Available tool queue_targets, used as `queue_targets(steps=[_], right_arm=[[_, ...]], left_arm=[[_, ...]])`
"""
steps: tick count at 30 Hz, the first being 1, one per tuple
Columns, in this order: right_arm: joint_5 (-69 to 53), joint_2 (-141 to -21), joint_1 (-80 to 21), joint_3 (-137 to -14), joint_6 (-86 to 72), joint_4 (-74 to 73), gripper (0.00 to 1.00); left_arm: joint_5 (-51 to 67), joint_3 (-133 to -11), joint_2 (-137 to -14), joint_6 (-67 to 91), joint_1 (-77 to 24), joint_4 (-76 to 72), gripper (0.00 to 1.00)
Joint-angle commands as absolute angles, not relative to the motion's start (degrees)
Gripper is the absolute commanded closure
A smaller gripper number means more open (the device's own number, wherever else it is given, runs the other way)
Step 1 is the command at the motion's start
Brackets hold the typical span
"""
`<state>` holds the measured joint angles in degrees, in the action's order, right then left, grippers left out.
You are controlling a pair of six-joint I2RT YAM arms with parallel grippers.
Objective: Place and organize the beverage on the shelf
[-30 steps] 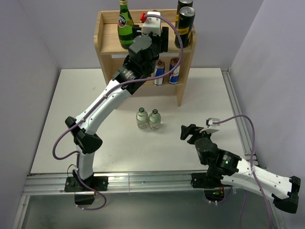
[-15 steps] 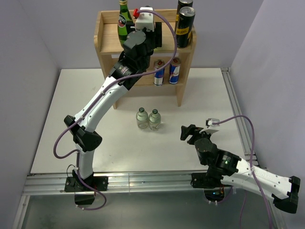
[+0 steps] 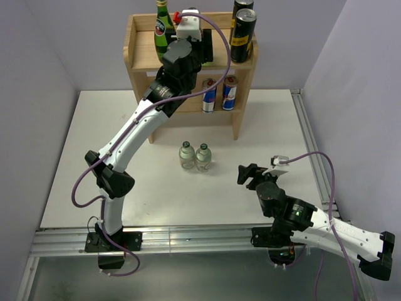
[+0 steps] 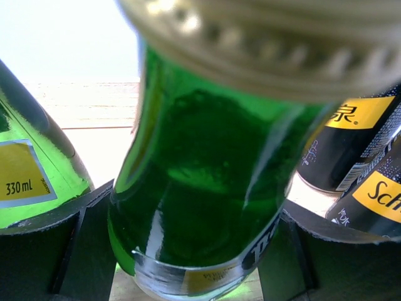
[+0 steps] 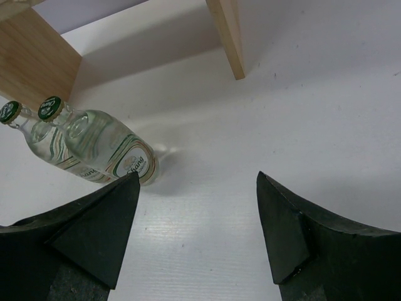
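L fingers clamp green bottle on shelf top, cans close by; R fingers apart.

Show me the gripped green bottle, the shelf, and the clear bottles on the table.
green bottle (image 4: 207,188): left wrist view, glass body.
shelf (image 3: 239,116): top view, right side panel.
clear bottles (image 3: 203,158): top view, right bottle's body.

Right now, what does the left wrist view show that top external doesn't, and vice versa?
Left wrist only: the held green bottle between the left gripper fingers, and 330 mL print on the second green bottle. Top external only: two clear bottles on the table, two cans on the shelf lower tier, the open right gripper. Both: the second green bottle, black cans and shelf top.
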<state>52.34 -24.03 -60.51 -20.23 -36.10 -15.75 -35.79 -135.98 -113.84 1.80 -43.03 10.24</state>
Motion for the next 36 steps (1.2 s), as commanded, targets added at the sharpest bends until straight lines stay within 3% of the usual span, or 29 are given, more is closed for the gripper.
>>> queue_targets(steps=[1, 5, 7, 20, 36], right_arm=[[54.4, -23.6, -60.7, -20.2, -36.2, -13.9, 0.18], [54.3, -23.5, -60.7, -20.1, -36.2, -13.8, 0.18], [54.4, -23.5, -60.7, -20.1, -36.2, -13.9, 0.18], [54.4, -23.2, -60.7, -20.0, -36.2, -13.6, 0.18], [54.1, -23.1, -60.7, -19.9, -36.1, -13.5, 0.18]], left_arm=[[-34.9, -137.2, -112.5, 2.7, -42.3, 3.4, 0.67], [-35.1, -137.2, -113.0, 2.6, -42.3, 3.4, 0.42], [-35.1, -137.1, -113.2, 2.5, -42.3, 3.3, 0.35], [-35.0, -137.5, -114.9, 2.5, -41.7, 2.7, 0.11], [-35.4, -135.5, -114.6, 2.4, -41.7, 1.1, 0.14]])
